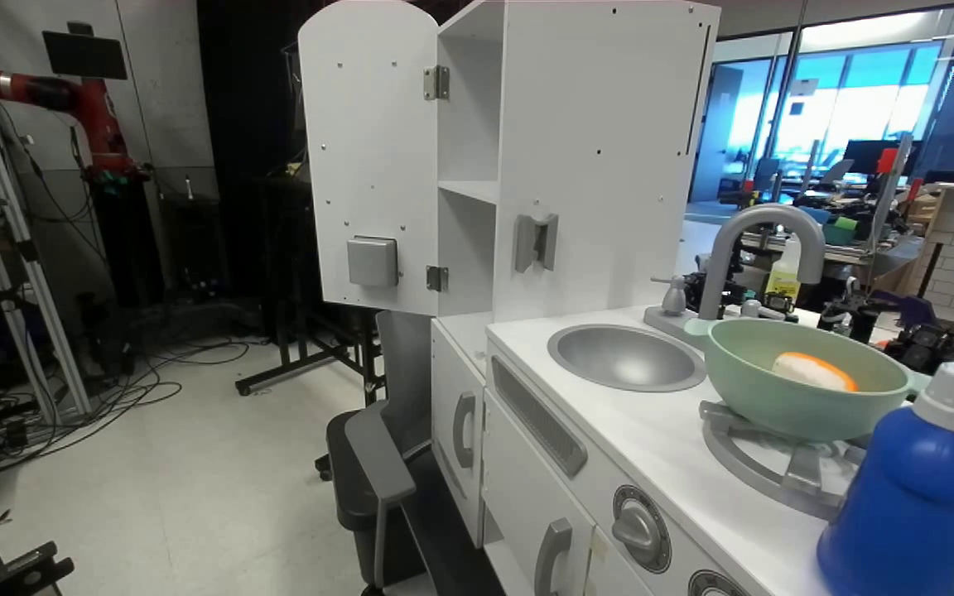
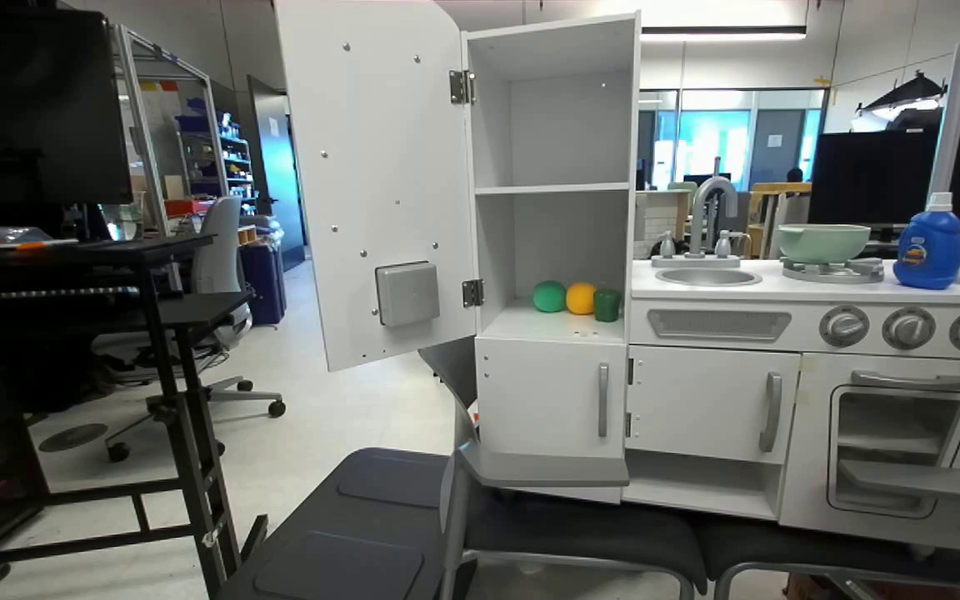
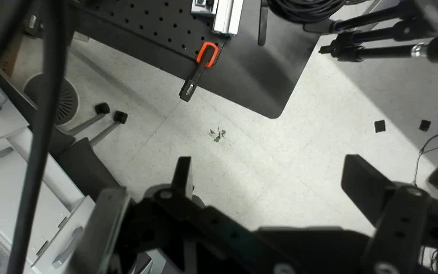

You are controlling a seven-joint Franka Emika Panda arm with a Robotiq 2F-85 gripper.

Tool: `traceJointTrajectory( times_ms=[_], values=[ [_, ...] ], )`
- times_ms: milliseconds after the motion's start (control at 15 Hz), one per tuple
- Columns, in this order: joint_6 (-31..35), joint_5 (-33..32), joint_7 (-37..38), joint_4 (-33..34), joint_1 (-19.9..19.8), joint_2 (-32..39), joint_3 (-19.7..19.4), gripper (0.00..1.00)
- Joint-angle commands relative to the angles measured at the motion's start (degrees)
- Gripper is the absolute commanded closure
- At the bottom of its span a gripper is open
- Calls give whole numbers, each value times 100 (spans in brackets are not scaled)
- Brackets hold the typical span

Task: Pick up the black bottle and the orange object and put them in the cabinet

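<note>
The orange object (image 2: 581, 298) is a smooth bright orange ball. It sits on the floor of the tall upper cupboard (image 2: 551, 190), between a green ball (image 2: 549, 296) and a dark green pepper-like piece (image 2: 607, 305). The cupboard's arched door stands wide open. The cabinet (image 2: 551, 396) is the lower compartment with a plain white door, which looks shut; it also shows in an exterior view (image 1: 456, 422). The black bottle does not show in any view. My gripper (image 3: 268, 167) is open and empty over the floor in the wrist view, away from these objects. It does not show in either exterior view.
A pale green bowl (image 2: 823, 243) and a blue bottle (image 2: 930, 246) stand on the counter by the sink (image 2: 709, 277). Chairs (image 2: 547, 475) stand before the kitchen. The open arched door (image 2: 380, 183) juts out. A black table (image 3: 264, 76) with a clamp lies below the wrist.
</note>
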Motion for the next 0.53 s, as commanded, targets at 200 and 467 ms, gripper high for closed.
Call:
traceJointTrajectory(
  times_ms=[200, 467],
  values=[
    [-2343, -12, 1023, 1807, -889, -630, 1095, 0],
    [-2661, -331, 1403, 1956, -1380, -968, 1245, 0]
  ],
)
